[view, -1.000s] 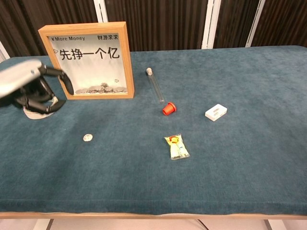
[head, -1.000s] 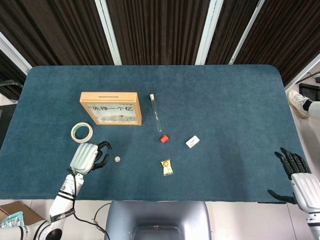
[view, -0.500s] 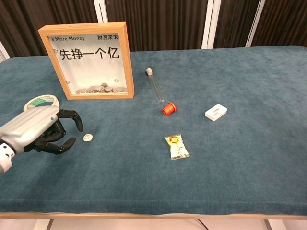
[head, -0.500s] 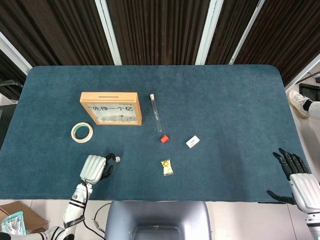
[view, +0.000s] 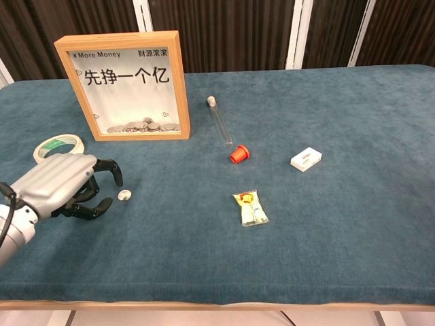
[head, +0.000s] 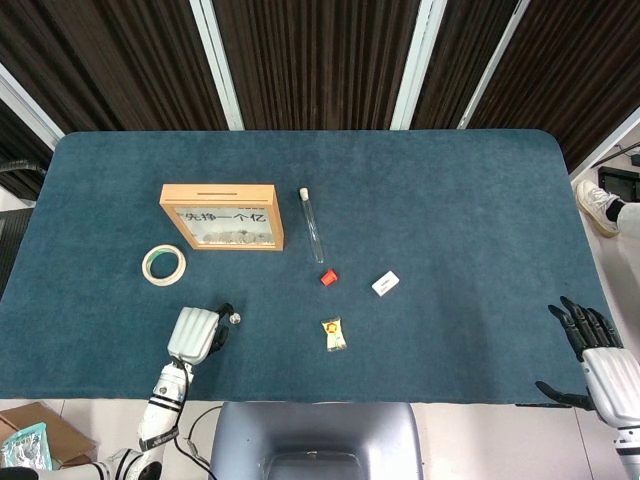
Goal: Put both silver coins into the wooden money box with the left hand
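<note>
Table (head: pixel 430 180): a large blue-carpeted surface that carries everything below.
Wooden money box (view: pixel 126 85): stands upright at the back left, its glass front showing a heap of coins at the bottom; the slot is in its top edge, seen in the head view.
Left hand (view: pixel 64 185): low over the cloth at the front left, fingers curved and parted, holding nothing. Its fingertips (view: pixel 117 180) bracket the coin from just beside it.
Right hand (head: pixel 590 345): at the table's far right edge, fingers spread, holding nothing.
Tape roll (view: pixel 59 145): lies flat just behind the left hand.
Test tube (view: pixel 220 123): lies right of the box, with a red cap (view: pixel 238 154) near its front end.
Silver coin (view: pixel 124 195): flat on the cloth, about midway between the front edge and the box. Only one loose coin is visible.
Change: a second ago the left hand was raised near the tape roll; it has since dropped and closed in on the coin.
Meaning: this looks like the approach to a pinch; the coin is not yet lifted.
</note>
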